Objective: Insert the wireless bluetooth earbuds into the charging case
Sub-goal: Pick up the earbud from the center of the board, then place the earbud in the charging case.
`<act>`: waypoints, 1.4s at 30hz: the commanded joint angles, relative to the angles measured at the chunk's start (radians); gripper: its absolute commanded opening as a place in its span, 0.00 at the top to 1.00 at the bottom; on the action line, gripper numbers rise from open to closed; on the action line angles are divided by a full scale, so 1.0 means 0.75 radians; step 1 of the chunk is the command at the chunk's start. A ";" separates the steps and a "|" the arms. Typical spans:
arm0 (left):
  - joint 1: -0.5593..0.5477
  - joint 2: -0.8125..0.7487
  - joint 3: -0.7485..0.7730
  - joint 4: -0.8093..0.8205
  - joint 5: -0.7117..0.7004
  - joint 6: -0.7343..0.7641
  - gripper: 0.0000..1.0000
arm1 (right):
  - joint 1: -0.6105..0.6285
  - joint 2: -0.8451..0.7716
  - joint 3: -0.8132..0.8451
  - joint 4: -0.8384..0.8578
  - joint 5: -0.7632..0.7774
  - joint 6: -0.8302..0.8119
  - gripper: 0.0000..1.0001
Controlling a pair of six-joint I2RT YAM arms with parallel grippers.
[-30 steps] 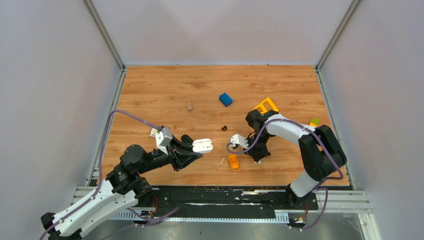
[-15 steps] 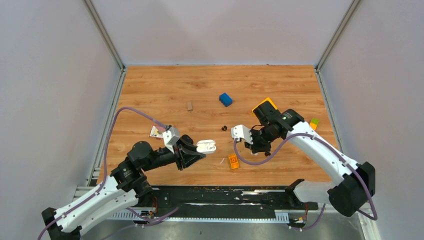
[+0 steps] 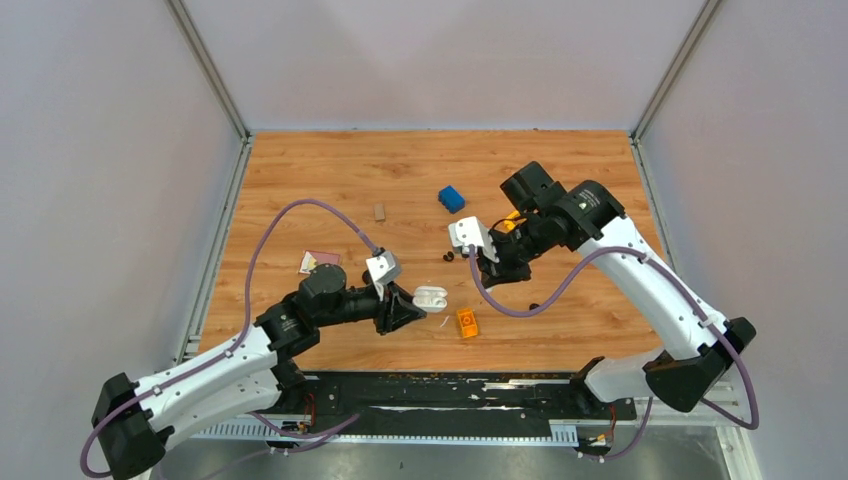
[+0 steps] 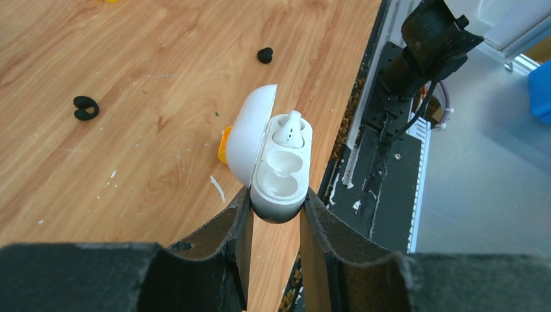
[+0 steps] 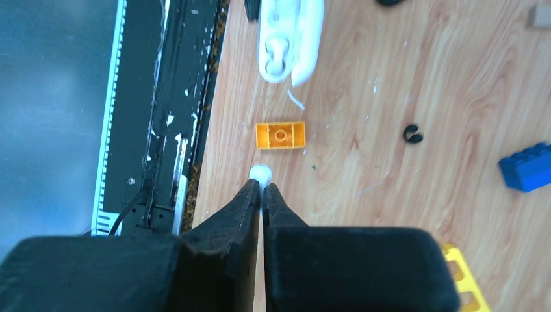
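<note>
Charging case (image 4: 276, 162) sits lid-open in the left gripper (image 4: 276, 208), jaws clamped on its rounded base — one earbud (image 4: 289, 130) seated in the far socket (the near socket shows white). Right gripper (image 5: 261, 192) pinches the other earbud (image 5: 260, 173) — near an orange block (image 5: 280, 135).

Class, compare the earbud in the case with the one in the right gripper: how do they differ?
The seated earbud rests in the open charging case, in the socket farther from the left gripper; the pinched earbud is outside it, clamped by the right gripper. The seated earbud shows most of its body; the pinched earbud shows only a rounded end. Both look white here.
</note>
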 commanded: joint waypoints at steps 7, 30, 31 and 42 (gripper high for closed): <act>0.000 0.144 0.059 0.203 0.164 0.063 0.98 | 0.173 0.151 0.244 0.011 -0.107 0.095 0.95; -0.001 0.129 0.087 0.217 0.241 0.027 1.00 | 0.375 0.244 0.235 0.175 0.010 0.248 0.95; 0.000 0.132 0.084 0.224 0.243 0.022 1.00 | 0.376 0.244 0.231 0.180 0.010 0.248 0.95; -0.001 0.160 0.079 0.291 0.281 -0.033 1.00 | 0.405 0.244 0.185 0.234 0.058 0.249 0.95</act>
